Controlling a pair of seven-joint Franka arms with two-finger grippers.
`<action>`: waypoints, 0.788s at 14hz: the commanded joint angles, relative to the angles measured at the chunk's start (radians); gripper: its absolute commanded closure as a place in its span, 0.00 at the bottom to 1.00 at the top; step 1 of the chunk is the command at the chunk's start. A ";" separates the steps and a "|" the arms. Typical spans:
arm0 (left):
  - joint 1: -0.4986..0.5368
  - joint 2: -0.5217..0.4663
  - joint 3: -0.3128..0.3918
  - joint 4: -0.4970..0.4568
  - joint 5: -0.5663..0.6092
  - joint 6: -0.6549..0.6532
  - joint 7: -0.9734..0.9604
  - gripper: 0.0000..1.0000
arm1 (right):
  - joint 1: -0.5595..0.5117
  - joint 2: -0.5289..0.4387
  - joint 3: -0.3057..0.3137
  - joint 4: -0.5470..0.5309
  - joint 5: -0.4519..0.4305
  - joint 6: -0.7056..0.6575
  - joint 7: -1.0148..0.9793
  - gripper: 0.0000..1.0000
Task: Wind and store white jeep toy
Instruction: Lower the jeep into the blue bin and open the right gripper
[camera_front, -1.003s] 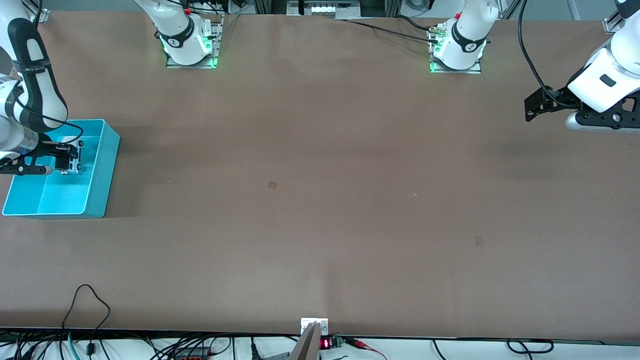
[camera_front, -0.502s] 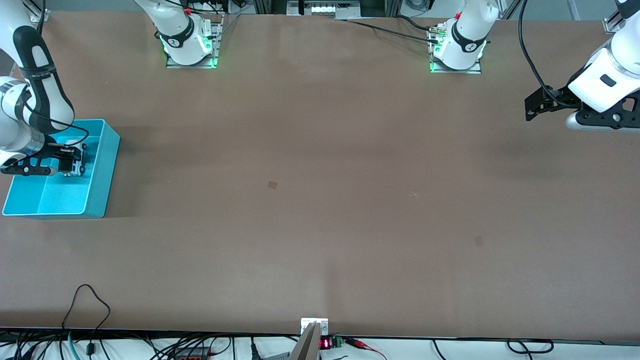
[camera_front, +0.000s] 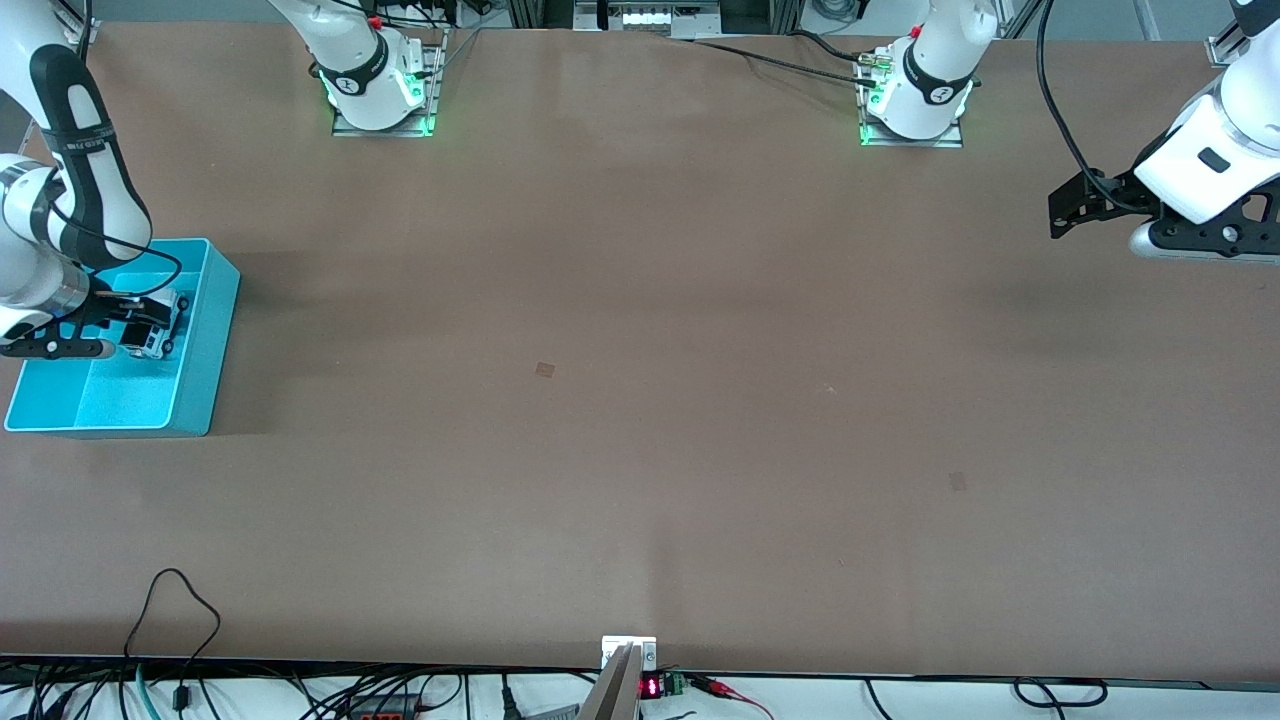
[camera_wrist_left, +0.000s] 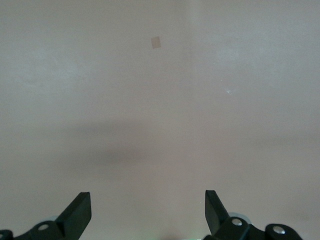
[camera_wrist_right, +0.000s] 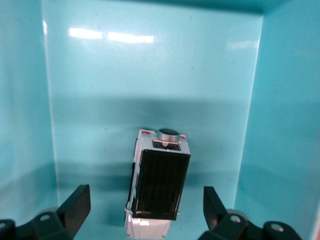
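Note:
The white jeep toy, with its black roof panel, lies on the floor of the blue bin at the right arm's end of the table. My right gripper hangs in the bin right over it. In the right wrist view the jeep sits between the open fingers, with a gap on each side. My right gripper holds nothing. My left gripper waits open and empty above the bare table at the left arm's end. It also shows in the left wrist view.
The bin's blue walls stand close round the jeep and the right gripper. A small dark patch marks the middle of the brown table, another lies toward the left arm's end. Cables run along the table's near edge.
The right arm has shifted slightly over the bin. The jeep has turned a little and now lies free between the fingers. The left arm has not moved.

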 joint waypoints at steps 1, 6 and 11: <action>0.009 0.005 -0.010 0.030 -0.009 -0.026 0.017 0.00 | 0.006 -0.115 0.003 -0.003 -0.010 -0.050 -0.042 0.00; 0.009 0.005 -0.010 0.031 -0.008 -0.027 0.018 0.00 | 0.063 -0.273 0.031 -0.001 0.003 -0.139 -0.085 0.00; 0.011 0.013 -0.005 0.040 -0.009 -0.032 0.020 0.00 | 0.160 -0.397 0.033 0.002 0.059 -0.262 -0.088 0.00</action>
